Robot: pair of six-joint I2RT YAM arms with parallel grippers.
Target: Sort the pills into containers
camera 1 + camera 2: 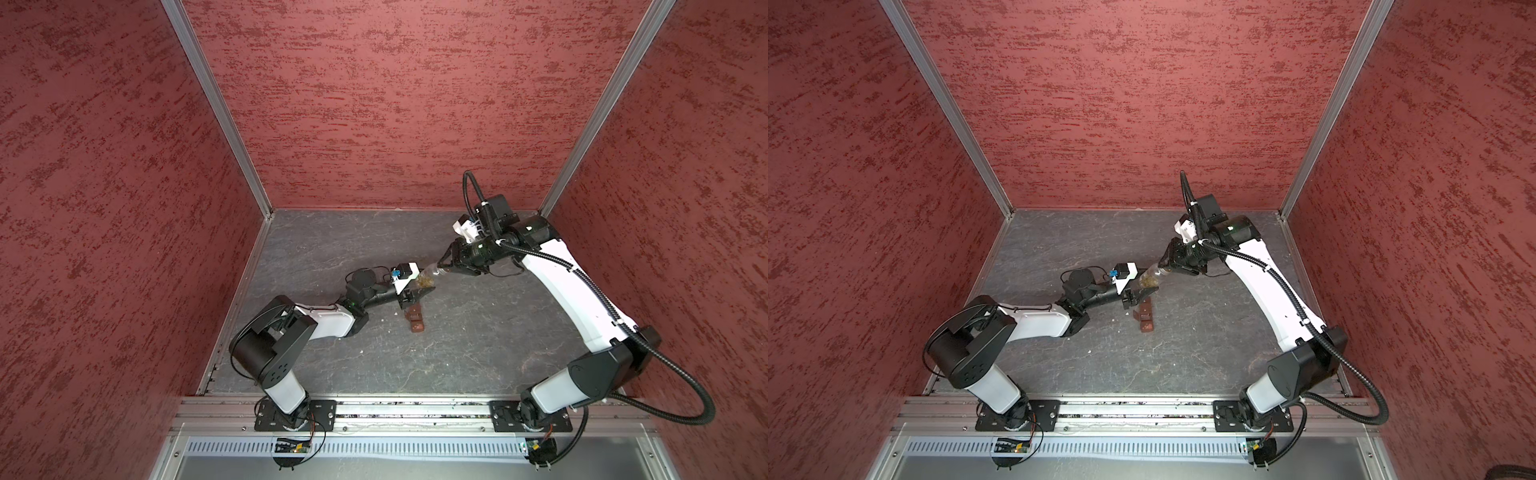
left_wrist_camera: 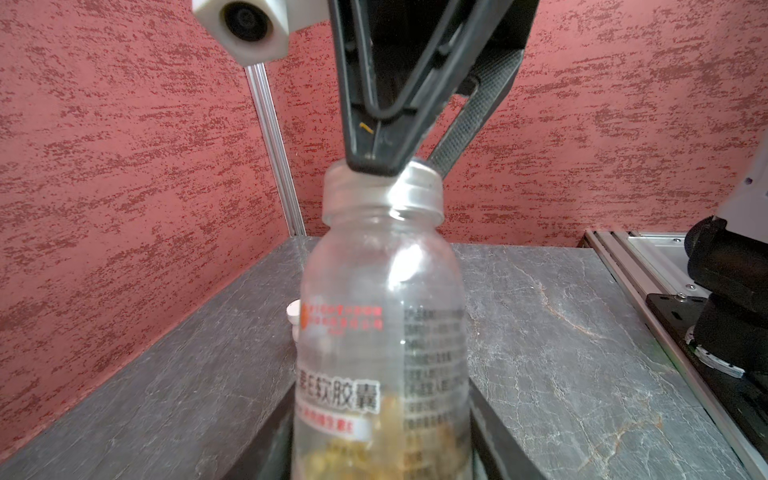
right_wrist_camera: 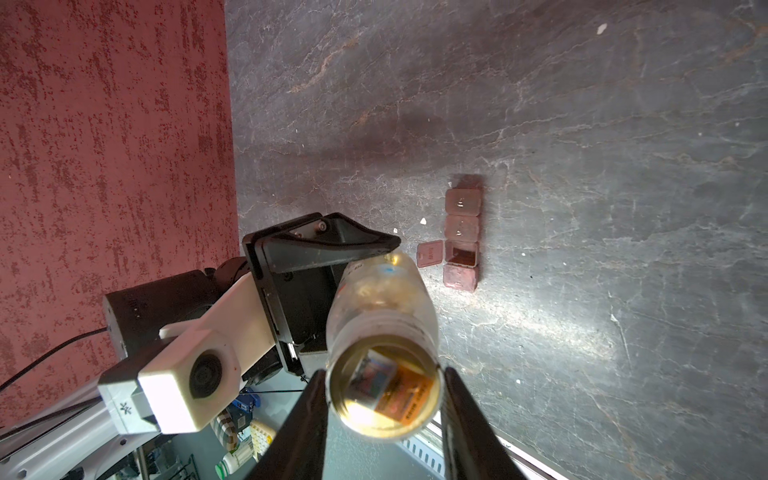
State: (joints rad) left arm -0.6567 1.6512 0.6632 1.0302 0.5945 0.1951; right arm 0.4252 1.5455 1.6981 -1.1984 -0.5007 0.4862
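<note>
Nearest, below the clear bottle (image 2: 382, 311), the containers (image 3: 461, 232) lie on the surface (image 3: 623, 166): a dark-brown translucent strip of square compartments, one lid flipped open. The left claw (image 1: 419, 291) clamps the bottle's body. Beyond, the right claw (image 3: 384, 372) flanks its capped mouth; whether it grips, I cannot tell.

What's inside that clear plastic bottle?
A heap of yellowish-brown pills at the base of the clear plastic bottle; its printed label covers part of them.

Dark-brown containers (image 3: 462, 232) strip, flat, one compartment open.
</note>
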